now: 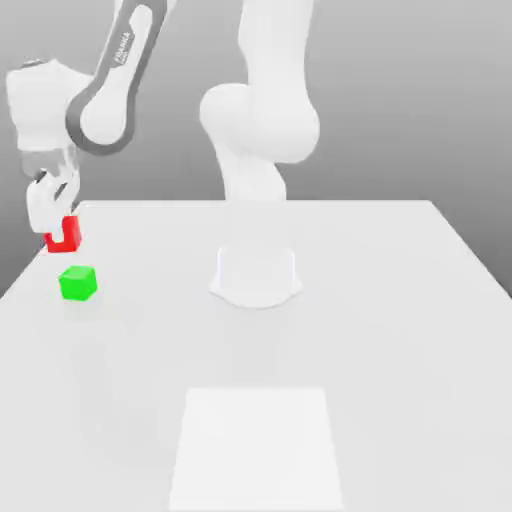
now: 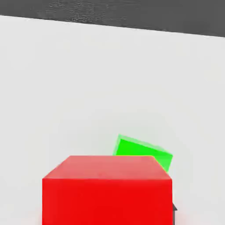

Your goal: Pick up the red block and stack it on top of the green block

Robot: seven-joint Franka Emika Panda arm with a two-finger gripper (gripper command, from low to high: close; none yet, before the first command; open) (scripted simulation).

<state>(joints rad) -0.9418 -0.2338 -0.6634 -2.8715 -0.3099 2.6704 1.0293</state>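
the jaws are closing narrowly around the red block at the table's edge, with the green block sitting nearby. a low sideways carry is risking clipping and shoving the green block.

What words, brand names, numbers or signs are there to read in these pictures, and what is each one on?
"FRANKA": on the dark gray panel of the robot arm, in the exterior view.
Below it, a smaller line of marks on the same panel: too small to read.
On the red block and the green block: no text on the faces that show.
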